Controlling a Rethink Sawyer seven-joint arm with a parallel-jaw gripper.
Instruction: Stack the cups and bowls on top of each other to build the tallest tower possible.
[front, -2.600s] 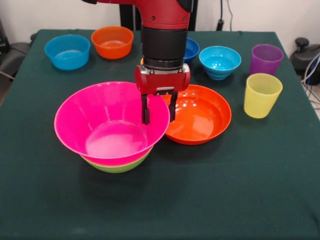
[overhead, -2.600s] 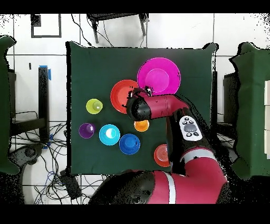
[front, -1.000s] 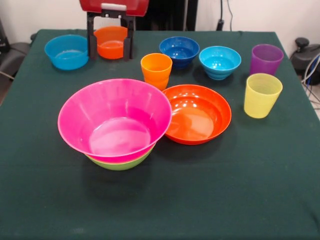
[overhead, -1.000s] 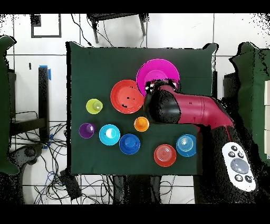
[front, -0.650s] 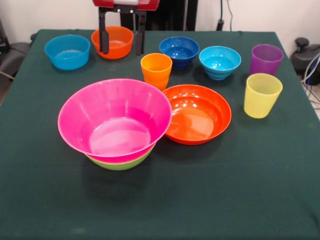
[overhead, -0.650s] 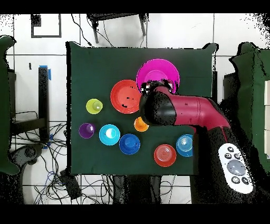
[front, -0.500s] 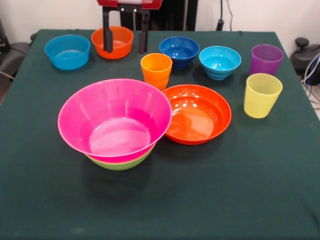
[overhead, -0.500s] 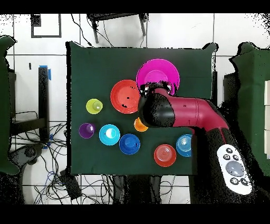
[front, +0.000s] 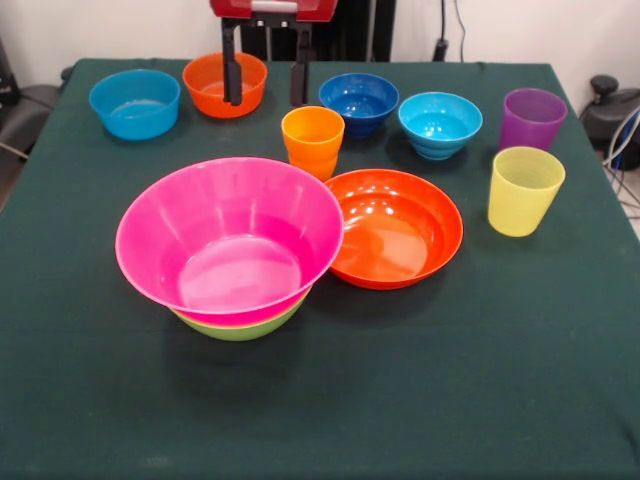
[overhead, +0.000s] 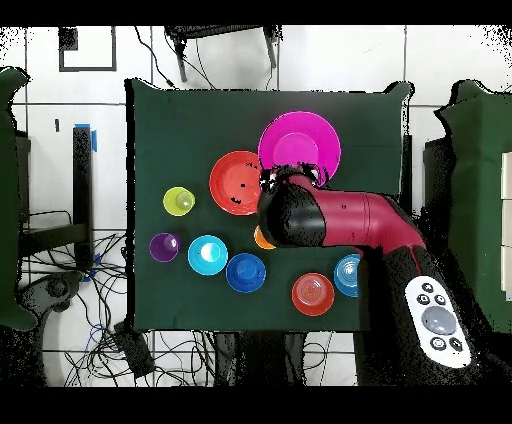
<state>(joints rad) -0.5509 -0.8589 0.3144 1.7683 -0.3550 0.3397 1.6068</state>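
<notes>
Judging by their gloss and thin walls, the cups and bowls are taken to be light, stiff plastic, slippery under metal fingers and unlikely to break, though easily tipped or slid by a glancing touch. The tower (front: 232, 255) so far is seen as the large pink bowl (front: 229, 232) nested in the lime green bowl (front: 238, 330), near the front of the bench (front: 400, 400). Just beside it, close to touching, lies the shallow orange bowl (front: 398, 226). The orange cup (front: 312, 140) stands upright behind these, with the dark blue bowl (front: 358, 102) and cyan bowl (front: 439, 123) further back, the purple cup (front: 532, 117) and yellow cup (front: 525, 189) to one side, and the small orange bowl (front: 224, 83) and blue bowl (front: 134, 102) at the far corner.

The gripper (front: 266, 70) is held high above the middle of the bench, its fingers spread wide with nothing between them, near the large pink bowl and the shallow orange bowl.

A rim pinch, one finger inside and one outside, is judged best for the bowls; the cups are better taken across the upper wall, where the taper gives purchase.

The bench is covered in dark green cloth, which is expected to give some grip beneath the pieces. Around it pale floor tiles (overhead: 230, 60) and loose cables (overhead: 90, 330) are visible
</notes>
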